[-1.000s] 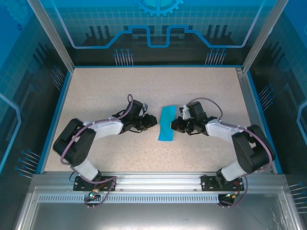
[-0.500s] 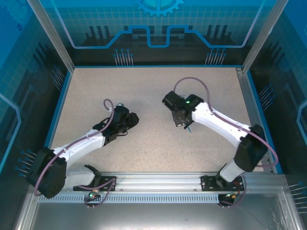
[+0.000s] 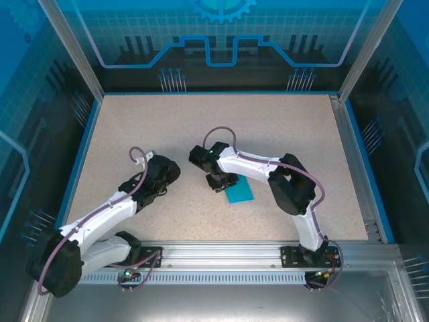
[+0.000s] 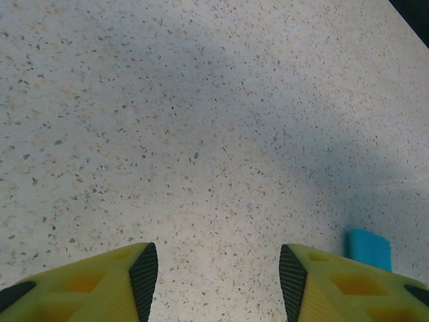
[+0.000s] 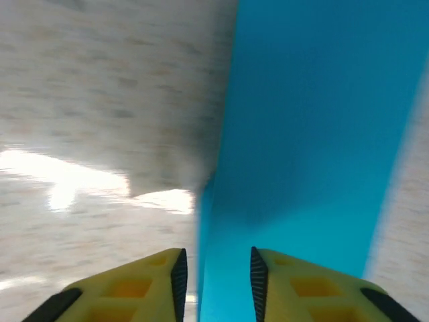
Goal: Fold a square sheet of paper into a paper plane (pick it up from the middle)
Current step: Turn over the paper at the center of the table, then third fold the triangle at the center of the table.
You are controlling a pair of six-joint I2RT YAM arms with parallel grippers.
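Beneath the parted right jaws lies teal paper (image 3: pixel 241 193).

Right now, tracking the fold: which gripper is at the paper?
The right gripper, jaws over the paper's edge; the left gripper hovers over bare table.

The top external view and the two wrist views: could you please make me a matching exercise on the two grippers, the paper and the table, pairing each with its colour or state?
Column one:
1. left gripper
2. right gripper
3. sheet of paper
4. table

Column two:
A. teal-blue, lying on the table
B. speckled beige
C. jaws wide apart over bare tabletop, nothing between them
D. jaws a little apart, close over the paper's edge

Pairs: 1-C, 2-D, 3-A, 4-B
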